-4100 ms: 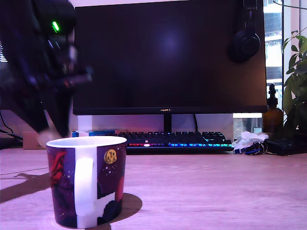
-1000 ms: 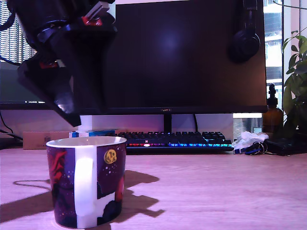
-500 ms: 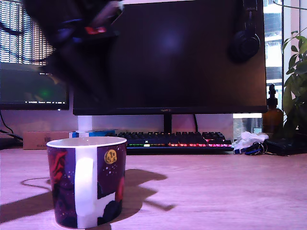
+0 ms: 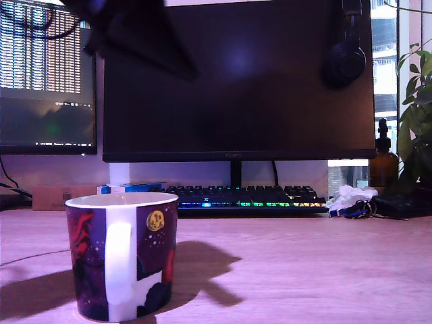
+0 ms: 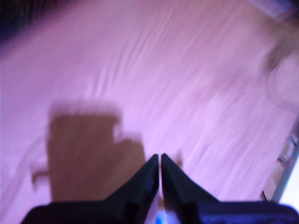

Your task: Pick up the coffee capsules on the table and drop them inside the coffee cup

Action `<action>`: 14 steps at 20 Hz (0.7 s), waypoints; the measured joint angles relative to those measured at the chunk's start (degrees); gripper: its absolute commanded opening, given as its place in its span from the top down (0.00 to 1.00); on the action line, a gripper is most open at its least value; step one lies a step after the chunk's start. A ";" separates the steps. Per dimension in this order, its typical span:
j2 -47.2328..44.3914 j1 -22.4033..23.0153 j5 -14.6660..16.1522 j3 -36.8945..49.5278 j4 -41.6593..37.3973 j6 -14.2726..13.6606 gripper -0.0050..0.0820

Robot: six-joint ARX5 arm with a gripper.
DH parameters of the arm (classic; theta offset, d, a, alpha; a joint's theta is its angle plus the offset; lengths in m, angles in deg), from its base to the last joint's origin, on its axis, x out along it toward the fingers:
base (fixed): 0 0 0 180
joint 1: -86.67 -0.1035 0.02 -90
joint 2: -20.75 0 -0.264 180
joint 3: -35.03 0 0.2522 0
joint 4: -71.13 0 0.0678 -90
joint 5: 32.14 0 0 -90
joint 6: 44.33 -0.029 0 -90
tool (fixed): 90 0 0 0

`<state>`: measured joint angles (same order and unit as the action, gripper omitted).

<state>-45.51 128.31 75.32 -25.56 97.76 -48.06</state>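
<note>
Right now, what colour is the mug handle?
White, on the coffee cup; clearest in the exterior view.

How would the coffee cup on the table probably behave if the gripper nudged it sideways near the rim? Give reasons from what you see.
The coffee cup looks glazed ceramic, so probably stiff, fairly heavy and breakable if knocked over. Its wide flat base on the table suggests it would slide rather than tip, though a push high up could rock it. The glossy surface may be slippery for the gripper, whose jaws are together.

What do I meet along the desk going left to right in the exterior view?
Coffee cup → keyboard → crumpled white tissue → brown bottle → plant.
</note>
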 measured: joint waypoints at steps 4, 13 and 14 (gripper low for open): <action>3.65 -6.62 1.20 8.83 -10.64 -0.39 0.97; 5.14 -25.53 5.97 13.42 -20.72 0.07 0.97; 5.16 -27.04 6.14 13.42 -21.20 0.44 0.97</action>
<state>-40.35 101.28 81.46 -12.14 76.55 -47.62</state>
